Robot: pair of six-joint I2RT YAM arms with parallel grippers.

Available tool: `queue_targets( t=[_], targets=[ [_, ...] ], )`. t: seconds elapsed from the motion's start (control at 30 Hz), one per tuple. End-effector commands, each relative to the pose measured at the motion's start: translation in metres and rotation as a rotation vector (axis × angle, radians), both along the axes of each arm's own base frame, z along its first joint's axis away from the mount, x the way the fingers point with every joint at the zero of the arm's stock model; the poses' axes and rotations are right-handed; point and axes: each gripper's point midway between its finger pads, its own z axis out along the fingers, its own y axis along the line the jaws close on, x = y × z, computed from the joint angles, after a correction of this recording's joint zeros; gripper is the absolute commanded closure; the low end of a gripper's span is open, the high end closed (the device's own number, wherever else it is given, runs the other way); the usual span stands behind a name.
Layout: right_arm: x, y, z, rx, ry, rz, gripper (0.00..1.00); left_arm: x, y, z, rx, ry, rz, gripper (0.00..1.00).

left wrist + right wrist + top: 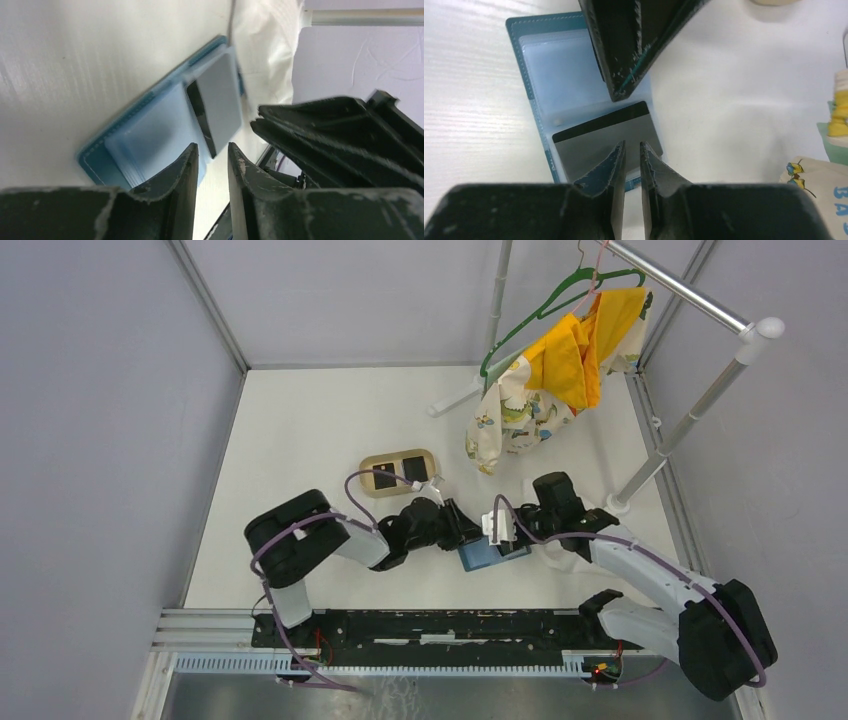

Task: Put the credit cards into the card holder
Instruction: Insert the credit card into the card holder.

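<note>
Grey walls enclose a white counter, and near its front edge the card holder is laid open with its clear sleeves turned upward. One grey card, marked with a black stripe along one long edge, is seen lying on the half of the holder nearer the right arm. Whether it is fully seated in a sleeve or only resting on top cannot be told.

The right pincer is held just over that card with its jaws narrowly parted, and nothing is seen pinched between them. The left pincer is poised over the other half, its jaws likewise slightly spread and empty.

Further back on the counter, apart from the holder, a tan tray is found with two black cards lying in it. Beyond it, a clothes rack carries a yellow cloth.

The task is judged to be roughly a third done: one card is delivered or nearly so, and two are left to be fetched and slotted.
</note>
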Motion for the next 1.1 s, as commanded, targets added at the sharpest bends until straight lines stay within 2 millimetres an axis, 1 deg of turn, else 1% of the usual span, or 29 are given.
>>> queue_targets(
  t=[0.0, 0.07, 0.1, 0.17, 0.23, 0.3, 0.4, 0.57, 0.67, 0.8, 0.9, 1.07],
  targets=[
    [0.005, 0.012, 0.025, 0.143, 0.075, -0.04, 0.78, 0.017, 0.022, 0.031, 0.166, -0.239, 0.005, 0.66],
    [0.008, 0.01, 0.023, 0.149, 0.1, -0.066, 0.77, 0.021, 0.036, 0.04, 0.223, -0.293, 0.033, 0.68],
    [0.006, 0.013, 0.023, 0.166, 0.118, -0.067, 0.77, 0.023, 0.043, 0.048, 0.243, -0.315, 0.049, 0.69],
    [0.002, 0.023, 0.024, 0.21, 0.157, -0.058, 0.79, 0.024, 0.055, 0.051, 0.299, -0.34, 0.062, 0.71],
    [0.004, 0.034, 0.024, 0.205, 0.167, -0.072, 0.81, 0.023, 0.061, 0.053, 0.337, -0.365, 0.044, 0.75],
    [0.006, 0.042, 0.019, 0.155, 0.165, -0.072, 0.82, 0.02, 0.058, 0.054, 0.333, -0.378, 0.012, 0.81],
    [0.012, 0.048, 0.01, 0.101, 0.188, -0.099, 0.85, 0.015, 0.045, 0.053, 0.295, -0.384, -0.048, 0.88],
    [0.018, 0.047, -0.005, 0.027, 0.191, -0.134, 0.87, 0.011, 0.018, 0.048, 0.224, -0.378, -0.134, 0.91],
    [0.019, 0.045, -0.01, 0.01, 0.189, -0.148, 0.87, 0.012, 0.009, 0.042, 0.215, -0.37, -0.155, 0.92],
    [0.019, 0.045, -0.015, -0.006, 0.193, -0.15, 0.87, 0.012, 0.005, 0.029, 0.223, -0.346, -0.166, 0.93],
    [0.019, 0.045, -0.019, -0.029, 0.19, -0.155, 0.87, 0.011, 0.006, 0.018, 0.239, -0.326, -0.172, 0.93],
    [0.023, 0.033, -0.025, -0.077, 0.166, -0.188, 0.87, 0.009, 0.014, -0.002, 0.295, -0.291, -0.167, 0.95]
  ],
)
